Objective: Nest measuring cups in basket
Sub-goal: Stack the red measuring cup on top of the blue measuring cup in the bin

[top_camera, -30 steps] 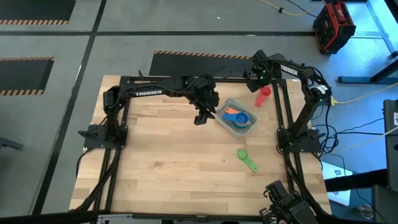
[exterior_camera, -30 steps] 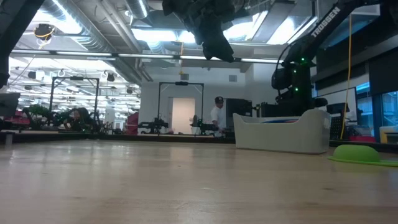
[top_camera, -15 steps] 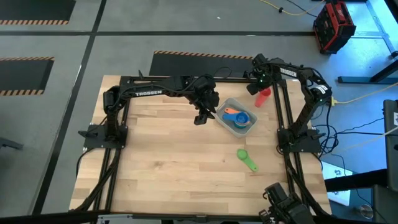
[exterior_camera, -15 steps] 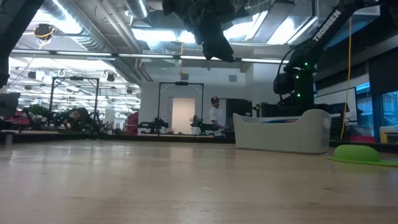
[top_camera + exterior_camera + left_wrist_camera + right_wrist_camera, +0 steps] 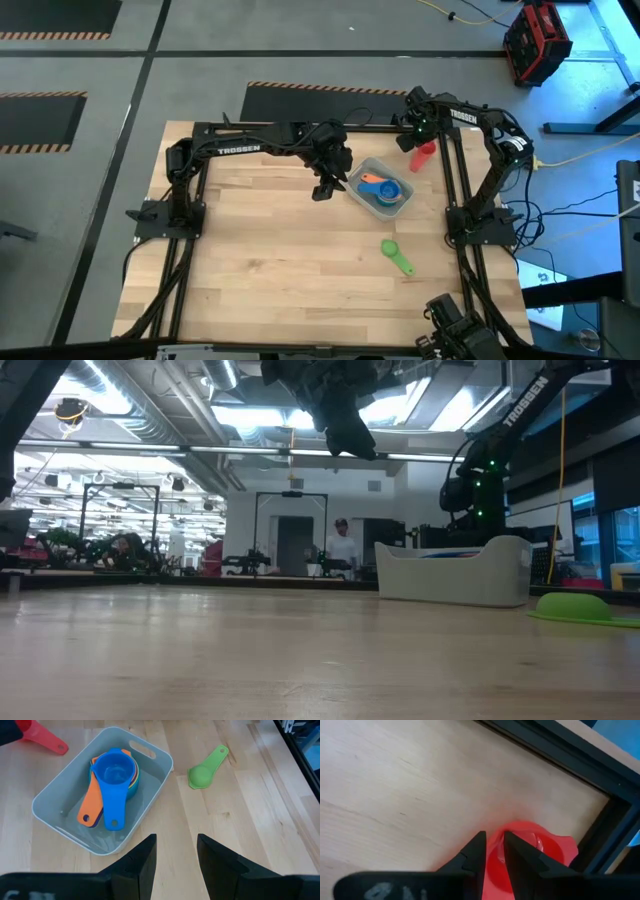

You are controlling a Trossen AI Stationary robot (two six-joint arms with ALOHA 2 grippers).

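One pale grey basket [image 5: 150, 795] sits on the wooden table [image 5: 280, 260], holding a nested stack of measuring cups in which at least four colours show: one blue cup [image 5: 112, 775] on top, one orange cup [image 5: 90, 805] beneath it, and slivers of purple and yellow at the stack's edges. Two more cups lie outside the basket: one red cup [image 5: 424, 155] and one green cup [image 5: 394, 254]. Two robot arms flank the basket.

The left gripper [image 5: 322, 190] hung open above mid-table. The right gripper [image 5: 411, 141] was at the far right, fingers nearly closed.
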